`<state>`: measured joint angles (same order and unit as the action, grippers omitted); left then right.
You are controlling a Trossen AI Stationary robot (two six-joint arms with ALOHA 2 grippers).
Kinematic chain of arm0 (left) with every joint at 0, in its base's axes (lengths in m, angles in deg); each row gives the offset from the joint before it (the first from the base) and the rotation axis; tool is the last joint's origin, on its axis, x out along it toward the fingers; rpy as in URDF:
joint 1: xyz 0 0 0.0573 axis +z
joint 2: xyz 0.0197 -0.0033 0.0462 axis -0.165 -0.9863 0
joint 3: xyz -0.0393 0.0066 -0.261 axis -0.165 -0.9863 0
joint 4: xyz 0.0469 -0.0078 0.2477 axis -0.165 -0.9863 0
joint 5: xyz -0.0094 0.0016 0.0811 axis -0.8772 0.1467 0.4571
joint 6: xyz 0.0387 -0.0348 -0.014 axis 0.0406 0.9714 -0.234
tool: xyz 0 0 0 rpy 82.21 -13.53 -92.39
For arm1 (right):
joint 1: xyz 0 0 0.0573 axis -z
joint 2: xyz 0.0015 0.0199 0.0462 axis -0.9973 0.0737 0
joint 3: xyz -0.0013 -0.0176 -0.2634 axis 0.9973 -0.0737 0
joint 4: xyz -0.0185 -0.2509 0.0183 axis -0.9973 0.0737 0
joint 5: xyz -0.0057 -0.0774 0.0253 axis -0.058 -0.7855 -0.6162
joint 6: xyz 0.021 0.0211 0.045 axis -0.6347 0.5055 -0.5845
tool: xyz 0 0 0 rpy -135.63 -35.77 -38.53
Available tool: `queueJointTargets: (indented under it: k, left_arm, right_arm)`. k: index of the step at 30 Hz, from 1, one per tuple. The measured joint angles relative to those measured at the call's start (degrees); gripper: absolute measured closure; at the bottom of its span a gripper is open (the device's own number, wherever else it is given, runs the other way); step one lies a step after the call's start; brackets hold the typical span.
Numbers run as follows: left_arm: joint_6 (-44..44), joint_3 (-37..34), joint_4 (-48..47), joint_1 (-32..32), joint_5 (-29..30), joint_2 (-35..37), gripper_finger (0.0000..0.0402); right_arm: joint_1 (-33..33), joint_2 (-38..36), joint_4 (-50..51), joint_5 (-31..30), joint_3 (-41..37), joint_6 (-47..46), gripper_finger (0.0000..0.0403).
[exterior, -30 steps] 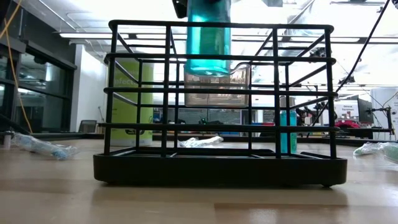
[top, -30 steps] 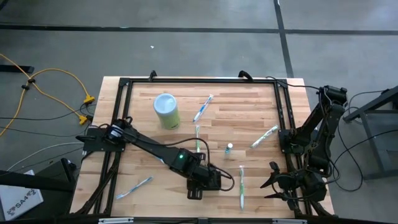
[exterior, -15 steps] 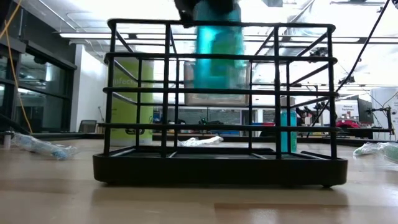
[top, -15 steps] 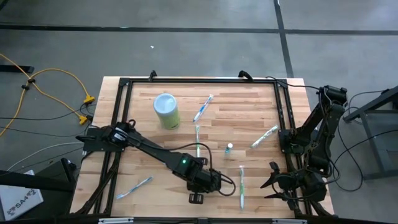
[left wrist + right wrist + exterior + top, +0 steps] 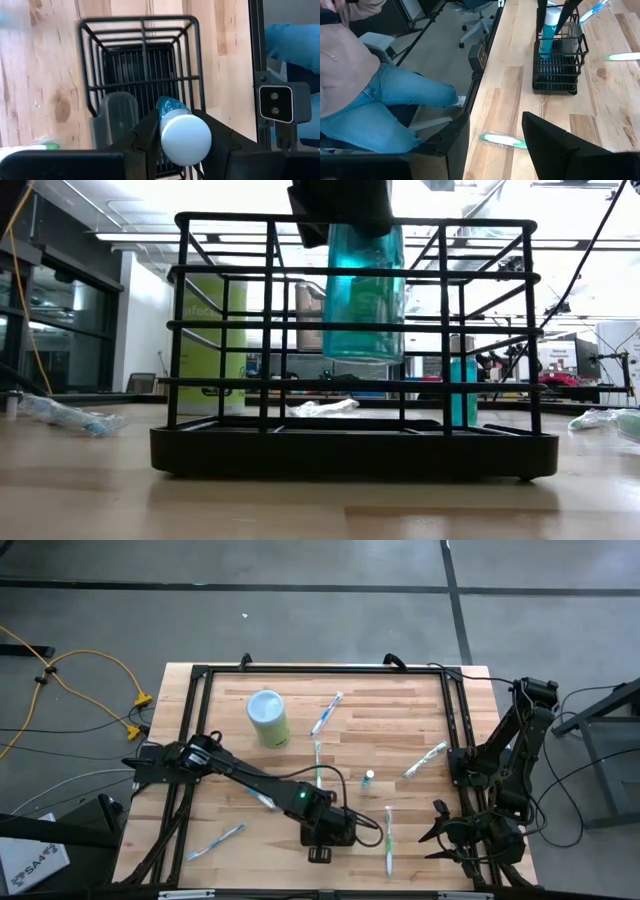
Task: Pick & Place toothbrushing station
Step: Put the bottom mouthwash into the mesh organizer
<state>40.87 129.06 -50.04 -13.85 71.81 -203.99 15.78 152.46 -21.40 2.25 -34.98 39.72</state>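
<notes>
The toothbrushing station (image 5: 350, 445) is a black wire rack with an open top, standing on its solid base near the table's near edge; it also shows in the left wrist view (image 5: 142, 55) and the right wrist view (image 5: 559, 65). My left gripper (image 5: 325, 833) is directly over it, shut on a teal bottle (image 5: 365, 290) with a white cap (image 5: 186, 140). My right gripper (image 5: 440, 832) stands open at the table's right near corner, above the wood, with nothing between its fingers. My left gripper pinches the teal bottle between its two fingers (image 5: 147, 134), just below the white cap at the upper end (image 5: 172, 112). The fingers come steeply from above. The bottle hangs almost upright, cap up, its lower end (image 5: 362, 352) inside the rack's upper bars, clear of the rack's floor.
A pale green cylinder (image 5: 268, 718) stands at the far left. Several toothbrushes lie about the table (image 5: 326, 712) (image 5: 424, 760) (image 5: 215, 842) (image 5: 388, 840), and a small bottle (image 5: 369, 778) stands mid-table. A person in jeans (image 5: 395, 100) sits beside the table's near edge.
My left gripper has gone down and a little toward the table's near edge with the teal bottle. The bottle's lower end, which was just below the rack's top bars, now reaches down to about the rack's middle.
</notes>
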Motion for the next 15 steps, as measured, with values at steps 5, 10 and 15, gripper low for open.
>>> queueJointTargets:
  k: [5,10,15]
  left_arm:
    - [-0.7,0.0,0.0,0.6,0.0,0.0,0.0302]
    - [-0.7,0.0,-0.2,0.8,-0.2,0.0,0.0302]
    - [-0.7,0.0,-0.6,0.8,-0.2,0.0,0.0302]
  right_arm:
    - [0.0,0.0,0.0,0.0,0.0,0.0,0.023]
    - [0.0,0.0,0.0,0.0,0.0,0.0,0.023]
    - [0.0,0.0,0.0,0.0,0.0,0.0,0.023]
